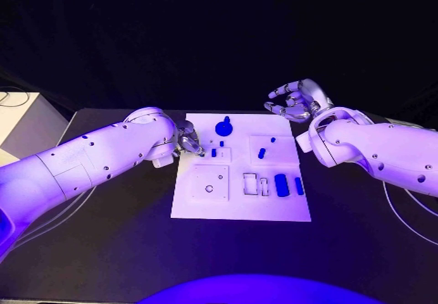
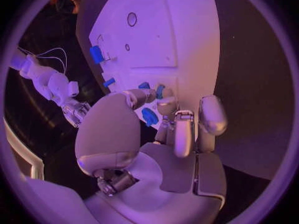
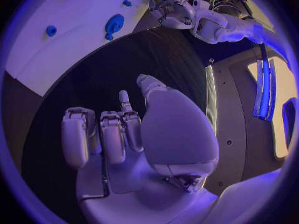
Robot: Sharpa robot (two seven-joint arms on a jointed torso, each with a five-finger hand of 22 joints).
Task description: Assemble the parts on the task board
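The white task board (image 1: 239,209) lies mid-table. A large blue knob (image 1: 223,127) stands near its far edge. Two small blue pegs (image 1: 214,152) (image 1: 221,144) sit just right of my left hand (image 1: 189,140), whose fingertips hover at the board's left side. In the left wrist view the thumb and fingers (image 2: 175,129) are apart, with the pegs (image 2: 160,91) just beyond them and the knob (image 2: 149,117) in the gap; something seems to be gripped. My right hand (image 1: 297,100) is raised beyond the board's far right corner, its fingers (image 3: 112,134) loosely bent and empty.
More blue parts lie on the board: two short ones (image 1: 261,152) (image 1: 273,139) and two longer bars (image 1: 281,184) (image 1: 299,185) at the right. A square plate with a hole (image 1: 209,188) and narrow slots (image 1: 250,183) sit near the front. A white box (image 1: 23,120) stands far left.
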